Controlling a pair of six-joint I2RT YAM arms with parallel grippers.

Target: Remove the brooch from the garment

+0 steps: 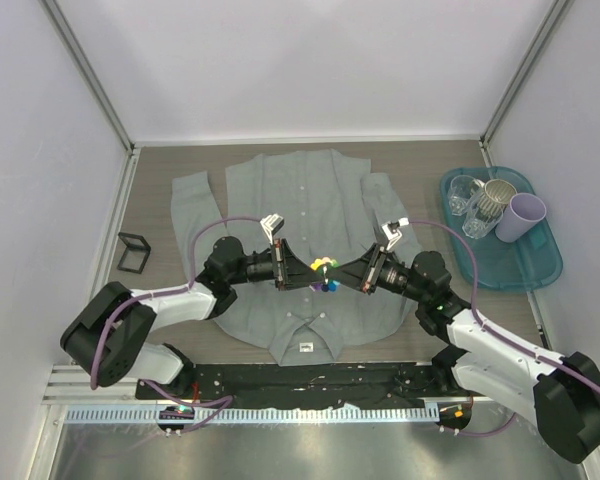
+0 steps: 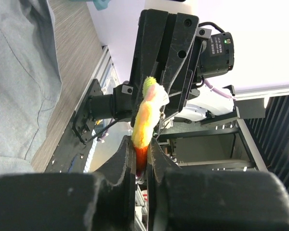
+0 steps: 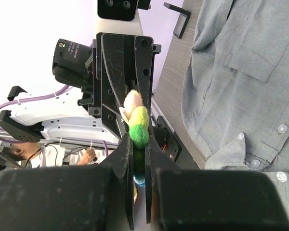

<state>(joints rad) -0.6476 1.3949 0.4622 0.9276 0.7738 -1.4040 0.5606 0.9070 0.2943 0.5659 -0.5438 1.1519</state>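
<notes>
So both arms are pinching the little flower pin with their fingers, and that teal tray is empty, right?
Not empty: the top view shows cups standing in the teal tray. The rest holds: the left fingers and right fingers both pinch the flower pin.

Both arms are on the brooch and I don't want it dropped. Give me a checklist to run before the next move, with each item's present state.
1. Left gripper holds the brooch: ok, shut on its orange-yellow edge.
2. Right gripper holds it: ok, shut on the green edge.
3. Brooch clear of the garment: ok, both wrist views show it held in the air, with the garment lying flat on the table apart from it.
4. Pin fastened: cannot tell, only a thin metal piece shows behind the petals.
5. Set-down spot: cannot tell; the tray on the right already holds cups.
</notes>
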